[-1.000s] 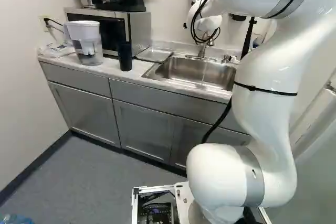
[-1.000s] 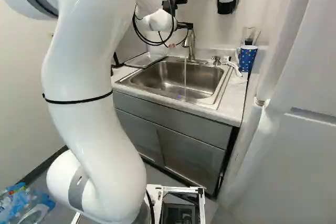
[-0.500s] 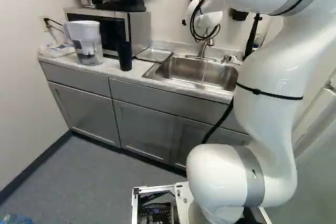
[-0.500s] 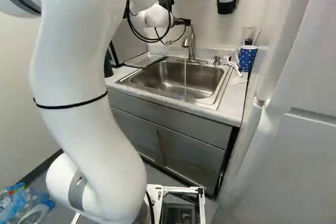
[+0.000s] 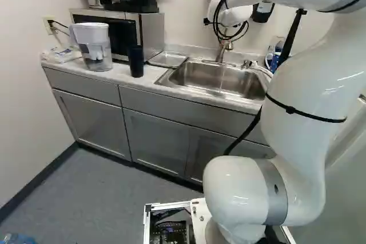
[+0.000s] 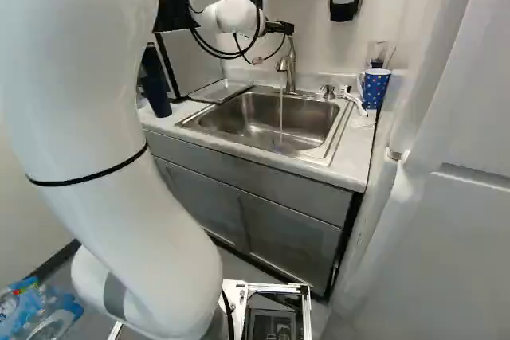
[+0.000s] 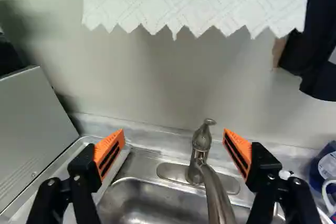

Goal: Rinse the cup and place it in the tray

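- Two cups are in sight, and the pictures do not show which one is meant: a dark cup (image 5: 136,62) stands upright on the counter (image 5: 118,75), between the pitcher (image 5: 94,51) and the tray (image 5: 167,59); a blue dotted cup (image 6: 374,90) stands right of the sink (image 6: 311,123). Picking the wrong one would spoil the whole job.
- The gripper (image 7: 174,134) has its fingers wide apart and empty, with the faucet (image 7: 201,156) ahead, showing between them. Closing or pushing forward here could knock the handle and change the flow or swing the spout.
- Water (image 6: 280,113) is running into the sink. A cup tilted badly under it would likely splash the counter, and wet sides could slip from the pads.
- The paper towel (image 7: 191,1) hangs just above; lifting too high might snag it.
- Reaching for the dark cup, the wrist could bump the microwave (image 5: 150,35) or tip the pitcher.
- The tray is metal and shallow, so a cup let go early may topple.
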Available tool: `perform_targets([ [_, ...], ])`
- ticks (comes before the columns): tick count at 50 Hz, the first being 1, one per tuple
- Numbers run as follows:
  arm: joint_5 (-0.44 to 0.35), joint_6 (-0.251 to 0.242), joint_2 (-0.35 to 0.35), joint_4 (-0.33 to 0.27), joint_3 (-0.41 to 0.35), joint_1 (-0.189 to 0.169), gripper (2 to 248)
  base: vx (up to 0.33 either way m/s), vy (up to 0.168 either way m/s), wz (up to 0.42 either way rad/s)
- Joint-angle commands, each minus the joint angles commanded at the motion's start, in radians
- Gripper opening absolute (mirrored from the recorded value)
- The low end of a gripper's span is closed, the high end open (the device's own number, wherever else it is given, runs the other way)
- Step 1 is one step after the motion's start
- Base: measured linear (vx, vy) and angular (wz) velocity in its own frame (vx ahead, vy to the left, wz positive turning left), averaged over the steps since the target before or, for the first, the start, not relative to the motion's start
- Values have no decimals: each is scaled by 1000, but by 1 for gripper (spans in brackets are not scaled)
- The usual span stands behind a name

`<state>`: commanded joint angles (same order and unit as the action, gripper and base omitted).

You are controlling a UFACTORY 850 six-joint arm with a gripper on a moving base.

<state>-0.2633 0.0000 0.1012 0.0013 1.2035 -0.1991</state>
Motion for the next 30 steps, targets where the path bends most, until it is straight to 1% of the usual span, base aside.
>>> perform_targets([
  [30, 144, 0, -135, 0, -83, -65, 247, 0, 0, 0],
])
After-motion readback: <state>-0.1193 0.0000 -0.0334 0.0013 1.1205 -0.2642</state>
